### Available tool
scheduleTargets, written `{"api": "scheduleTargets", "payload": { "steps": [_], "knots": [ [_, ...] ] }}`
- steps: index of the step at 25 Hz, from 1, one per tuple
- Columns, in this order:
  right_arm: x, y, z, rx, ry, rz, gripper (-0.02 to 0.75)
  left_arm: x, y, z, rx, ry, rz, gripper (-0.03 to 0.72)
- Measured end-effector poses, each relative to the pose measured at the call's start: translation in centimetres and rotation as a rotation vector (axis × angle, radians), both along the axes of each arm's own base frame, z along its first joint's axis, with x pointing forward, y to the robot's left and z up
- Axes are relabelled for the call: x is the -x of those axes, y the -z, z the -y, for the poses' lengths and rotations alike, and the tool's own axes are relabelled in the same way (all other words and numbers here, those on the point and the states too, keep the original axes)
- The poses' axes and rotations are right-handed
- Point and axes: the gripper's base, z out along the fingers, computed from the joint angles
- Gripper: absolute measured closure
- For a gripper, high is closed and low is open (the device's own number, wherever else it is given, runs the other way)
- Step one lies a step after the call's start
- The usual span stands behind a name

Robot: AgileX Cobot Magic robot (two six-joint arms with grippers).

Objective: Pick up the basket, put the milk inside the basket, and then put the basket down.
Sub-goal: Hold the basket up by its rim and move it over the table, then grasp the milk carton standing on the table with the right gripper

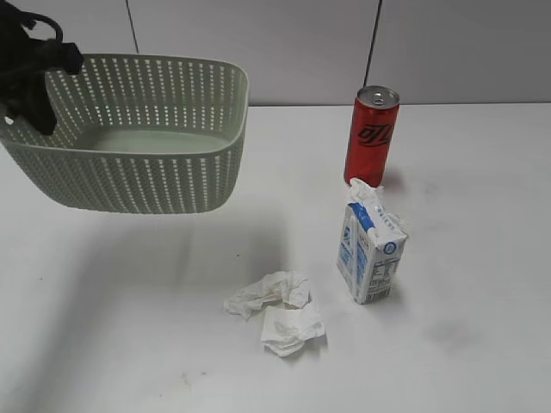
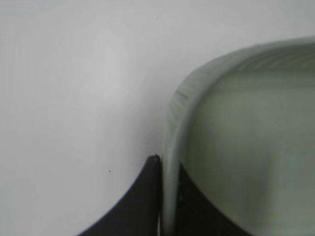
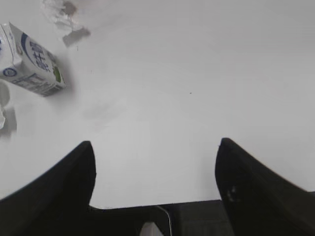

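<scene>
The pale green slotted basket [image 1: 146,138] hangs tilted above the table at the upper left of the exterior view. My left gripper [image 1: 26,82] is shut on its left rim and holds it up. In the left wrist view the black fingers [image 2: 167,167] pinch the basket wall [image 2: 236,142]. The white and blue milk carton [image 1: 370,254] stands upright on the table right of centre. It also shows at the upper left of the right wrist view [image 3: 32,61]. My right gripper [image 3: 155,147] is open and empty over bare table, apart from the carton. It is out of the exterior view.
A red soda can [image 1: 371,136] stands just behind the milk carton. Crumpled white tissues [image 1: 280,311] lie in front of the carton to its left. The basket casts a shadow on the white table [image 1: 129,284] below it.
</scene>
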Motion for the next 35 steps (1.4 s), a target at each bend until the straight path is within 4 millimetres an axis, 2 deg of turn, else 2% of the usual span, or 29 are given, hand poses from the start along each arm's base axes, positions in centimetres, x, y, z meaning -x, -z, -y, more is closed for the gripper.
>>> {"api": "scheduleTargets", "payload": {
  "steps": [6,9,13,15,18,23,30,35],
  "knots": [
    [-7.0,1.2,-0.2,-0.01,-0.093,-0.166,0.165,0.6,2.0,-0.1,-0.005,-0.008,-0.042,0.688],
    [-10.2,1.7,-1.0,-0.003,-0.149,-0.211,0.165,0.7,2.5,-0.1,-0.004,-0.011,-0.044,0.688],
    [-13.5,2.4,-4.5,0.004,-0.262,-0.226,0.165,0.5,2.6,-0.1,-0.001,-0.014,-0.034,0.688],
    [-14.7,2.9,-6.9,0.002,-0.318,-0.235,0.165,0.5,2.6,-0.1,-0.001,-0.014,-0.032,0.688],
    [-15.9,3.9,-10.6,0.007,-0.405,-0.264,0.165,0.5,2.6,-0.1,0.0,-0.015,-0.029,0.688],
    [-17.6,6.6,-14.8,0.036,-0.454,-0.347,0.165,0.5,2.6,-0.1,0.001,-0.016,-0.027,0.688],
    [-19.9,9.9,-16.5,0.039,-0.445,-0.421,0.165,0.3,2.5,-0.1,0.005,-0.019,-0.009,0.688],
    [-20.7,10.4,-16.9,0.042,-0.446,-0.444,0.165,0.2,2.5,0.0,0.008,-0.021,-0.001,0.688]
  ]
}}
